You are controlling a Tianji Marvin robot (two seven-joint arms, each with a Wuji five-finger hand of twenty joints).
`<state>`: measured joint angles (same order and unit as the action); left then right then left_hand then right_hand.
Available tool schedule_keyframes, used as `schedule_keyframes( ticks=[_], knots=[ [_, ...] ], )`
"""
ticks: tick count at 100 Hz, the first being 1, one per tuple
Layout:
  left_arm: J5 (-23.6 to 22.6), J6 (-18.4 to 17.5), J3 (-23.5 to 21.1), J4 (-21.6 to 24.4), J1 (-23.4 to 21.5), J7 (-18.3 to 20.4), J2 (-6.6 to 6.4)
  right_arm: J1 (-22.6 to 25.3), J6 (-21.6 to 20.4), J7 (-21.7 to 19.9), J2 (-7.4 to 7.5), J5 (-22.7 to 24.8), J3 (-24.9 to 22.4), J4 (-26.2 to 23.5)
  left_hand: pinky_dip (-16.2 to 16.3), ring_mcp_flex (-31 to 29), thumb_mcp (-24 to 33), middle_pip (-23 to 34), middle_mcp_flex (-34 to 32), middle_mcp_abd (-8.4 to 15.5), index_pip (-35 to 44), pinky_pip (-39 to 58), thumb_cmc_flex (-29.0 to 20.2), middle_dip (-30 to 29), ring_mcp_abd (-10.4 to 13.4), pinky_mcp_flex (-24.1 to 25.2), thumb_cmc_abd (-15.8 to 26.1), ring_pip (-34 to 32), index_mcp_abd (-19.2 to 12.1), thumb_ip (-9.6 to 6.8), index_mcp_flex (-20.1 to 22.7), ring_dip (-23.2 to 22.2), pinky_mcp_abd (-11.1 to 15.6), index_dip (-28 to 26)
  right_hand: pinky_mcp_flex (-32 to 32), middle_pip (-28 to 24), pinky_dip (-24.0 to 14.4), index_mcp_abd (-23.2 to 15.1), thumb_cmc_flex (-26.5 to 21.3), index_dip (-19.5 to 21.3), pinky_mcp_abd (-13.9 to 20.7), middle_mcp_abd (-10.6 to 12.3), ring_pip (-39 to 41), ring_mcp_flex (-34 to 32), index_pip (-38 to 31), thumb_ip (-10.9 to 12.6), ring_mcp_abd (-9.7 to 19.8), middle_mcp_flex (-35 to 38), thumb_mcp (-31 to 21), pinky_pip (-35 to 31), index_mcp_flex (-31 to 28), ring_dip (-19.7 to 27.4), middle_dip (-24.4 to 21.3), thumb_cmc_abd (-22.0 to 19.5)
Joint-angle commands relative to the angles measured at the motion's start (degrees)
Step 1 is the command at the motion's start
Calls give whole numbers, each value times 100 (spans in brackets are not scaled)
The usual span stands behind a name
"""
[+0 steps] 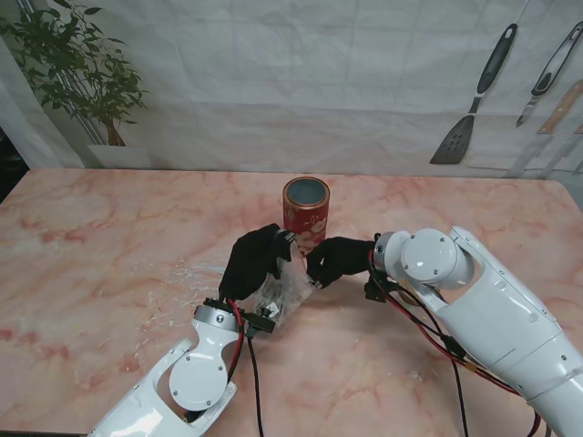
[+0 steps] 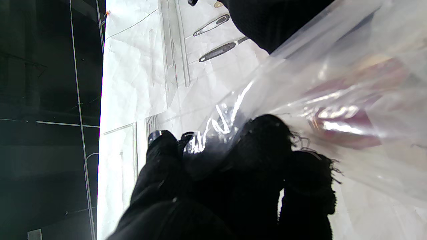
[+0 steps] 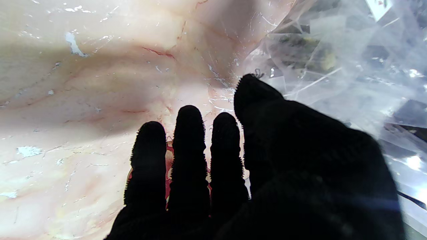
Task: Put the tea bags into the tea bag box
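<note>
Working mid-table, marble bare all round, edges well apart from us. Red tea bag box stands upright, lid off, inside too dim to read. Clear plastic bag, just nearer to me than it, holds dark tea bags. My left hand pinches the bag; my right hand touches it, grip unclear.

A black-gloved right hand reaches out over a pink marble table. Three fingers lie straight, side by side and close together; a thicker digit beside them touches a crumpled clear plastic bag. Dark and yellowish shapes show inside the bag, perhaps tea bags, too blurred to tell. A sliver of red shows between the fingers.
</note>
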<state>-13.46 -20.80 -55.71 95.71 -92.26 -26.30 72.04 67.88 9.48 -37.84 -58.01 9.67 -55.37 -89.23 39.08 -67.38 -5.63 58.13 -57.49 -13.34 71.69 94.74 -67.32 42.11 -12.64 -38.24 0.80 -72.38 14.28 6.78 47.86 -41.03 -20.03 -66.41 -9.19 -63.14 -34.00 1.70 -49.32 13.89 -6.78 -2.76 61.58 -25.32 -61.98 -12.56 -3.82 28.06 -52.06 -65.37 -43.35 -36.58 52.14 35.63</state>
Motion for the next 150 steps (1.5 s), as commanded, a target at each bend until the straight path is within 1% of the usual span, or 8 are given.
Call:
schedule_keyframes(
  ticks=[1, 19, 37, 47, 57, 76, 111, 150],
  knots=[
    [19, -1, 7, 53, 14, 49, 27, 48, -2, -72, -8, 34, -21, 13, 63, 20, 262, 31, 9, 292, 284, 103, -449, -48, -65, -7, 518, 147, -152, -255, 32, -10, 215, -67, -13, -138, -59, 93, 40, -56, -36, 27, 196, -125, -98, -161, -30, 171, 126, -275, -286, -88, -46, -358],
    [31, 13, 10, 43, 12, 76, 21, 76, 6, -101, 2, 27, -103, -30, 63, 20, 261, 34, 3, 291, 286, 103, -448, -48, -65, -7, 516, 147, -148, -255, 30, -10, 215, -70, 121, -132, -109, 288, 117, 187, -59, -76, 266, -66, -57, -113, -91, 215, 524, -361, -180, -128, 19, -1174],
    [53, 17, 15, 33, 13, 76, 25, 82, 61, -183, 18, -12, -184, -86, 63, 20, 260, 32, 5, 293, 287, 103, -443, -49, -65, -7, 519, 147, -152, -255, 28, -10, 215, -71, 490, -259, -266, 380, 135, 1715, 100, -56, 203, 326, 268, 0, 19, -299, 1197, -298, 253, -355, 340, -2266],
    [50, 16, 21, 24, 16, 71, 27, 66, 114, -266, 28, -117, -196, -82, 63, 20, 261, 31, 10, 294, 287, 103, -442, -49, -65, -7, 524, 147, -160, -255, 28, -10, 215, -73, 710, -321, -361, 483, 40, 2277, 194, -43, 145, 570, 347, 89, 70, -563, 1560, -223, 443, -489, 488, -2682],
    [56, 14, 25, 20, 19, 64, 31, 73, 167, -298, 28, -195, -208, -85, 63, 19, 262, 29, 13, 293, 286, 103, -440, -49, -65, -7, 529, 147, -159, -255, 21, -10, 215, -74, 824, -377, -423, 640, -98, 2498, 174, -95, 132, 692, 332, 206, 48, -663, 1795, -181, 523, -571, 563, -2812],
    [51, 18, 22, 20, 20, 55, 32, 65, 461, -385, 22, -467, -236, -105, 63, 30, 261, 34, 15, 306, 287, 100, -438, -47, -55, -4, 529, 149, -163, -255, 13, -11, 217, -77, 1044, -518, -527, 1021, -220, 2753, -2, -336, 136, 896, 181, 381, -116, -882, 1980, -162, 728, -680, 704, -2997],
    [73, 36, 18, 15, 26, 26, 44, 156, 699, -437, 27, -636, -381, -228, 62, 33, 260, 34, 30, 307, 289, 97, -434, -48, -49, 2, 536, 151, -160, -256, 3, -14, 225, -80, 1083, -603, -576, 1191, -186, 2866, -172, -511, 120, 951, 46, 498, -259, -1002, 2024, -129, 860, -711, 746, -3117],
    [142, 122, 4, -45, 52, 62, 45, 484, 941, 35, -99, -908, -818, -525, 62, 34, 264, 35, 30, 303, 294, 96, -440, -50, -42, 4, 535, 152, -160, -258, 4, -16, 235, -80, 1132, -670, -581, 1312, -300, 2851, -257, -640, 95, 1022, -17, 541, -354, -1074, 2187, -84, 887, -697, 761, -3125]
  ],
)
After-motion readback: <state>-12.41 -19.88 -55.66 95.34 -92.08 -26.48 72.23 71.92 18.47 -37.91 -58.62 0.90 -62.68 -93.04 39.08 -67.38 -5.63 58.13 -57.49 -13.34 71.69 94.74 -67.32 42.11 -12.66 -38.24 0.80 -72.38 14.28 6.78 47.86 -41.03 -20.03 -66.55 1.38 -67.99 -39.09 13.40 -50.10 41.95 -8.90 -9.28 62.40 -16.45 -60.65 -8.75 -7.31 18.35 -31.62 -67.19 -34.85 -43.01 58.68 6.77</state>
